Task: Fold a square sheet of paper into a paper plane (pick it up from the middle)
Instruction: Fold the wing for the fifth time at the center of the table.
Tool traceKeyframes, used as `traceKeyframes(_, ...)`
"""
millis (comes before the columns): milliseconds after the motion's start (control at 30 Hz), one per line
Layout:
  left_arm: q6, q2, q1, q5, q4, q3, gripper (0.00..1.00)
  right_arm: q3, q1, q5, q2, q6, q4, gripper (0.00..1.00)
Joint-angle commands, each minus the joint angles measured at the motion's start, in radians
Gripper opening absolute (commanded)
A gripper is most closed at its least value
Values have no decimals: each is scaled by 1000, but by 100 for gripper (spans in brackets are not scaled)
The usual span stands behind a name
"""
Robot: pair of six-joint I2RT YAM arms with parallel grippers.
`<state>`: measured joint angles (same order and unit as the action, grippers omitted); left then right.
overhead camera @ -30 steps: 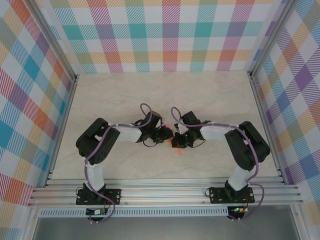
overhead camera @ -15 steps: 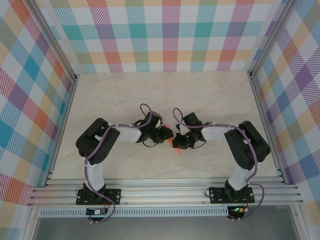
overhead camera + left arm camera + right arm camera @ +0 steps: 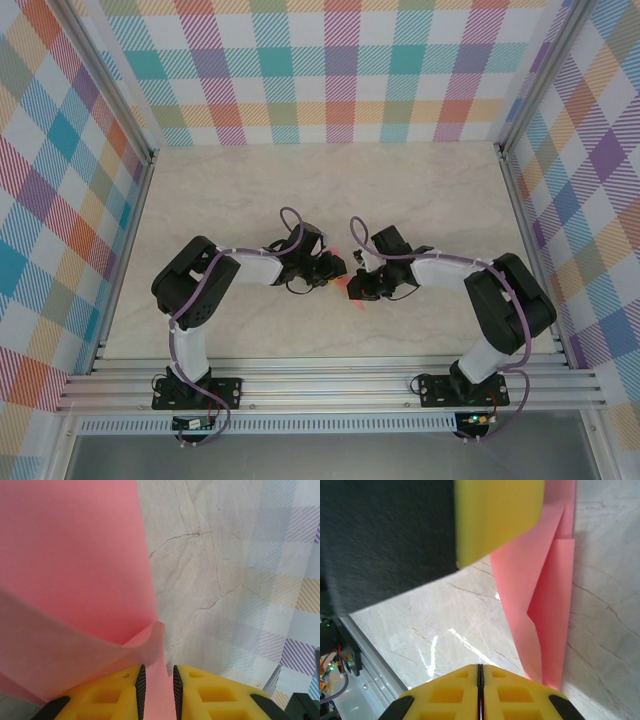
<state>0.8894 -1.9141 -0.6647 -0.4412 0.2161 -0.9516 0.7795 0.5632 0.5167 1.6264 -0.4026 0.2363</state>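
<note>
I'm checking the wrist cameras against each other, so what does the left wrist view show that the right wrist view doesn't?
Left wrist view: the left gripper part open around the pink paper, a flap curling over at the jaws, and the plaid wall beyond. Right wrist view: the right gripper with jaws shut, the folded paper just right of it, the left gripper's yellow finger overhead, and the aluminium rail at lower left. Both: the paper and the marble table.

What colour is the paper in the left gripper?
The paper is plain salmon pink, clearest in the left wrist view.
</note>
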Motion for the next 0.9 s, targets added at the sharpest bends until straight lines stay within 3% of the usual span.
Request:
traceKeyframes(0,-9,-31,14,57,-55,28,24,-10,5,-40,31,24,47,8)
traceKeyframes(267,-10,-30,15,58,-58,29,24,-77,-13,-139,13,-16,56,5)
traceKeyframes(533,-12,-23,16,59,-60,35,24,-148,-29,-80,-36,-39,4,7)
traceKeyframes(867,-5,-20,18,49,-41,27,24,-98,-51,-1,-128,-73,-15,9)
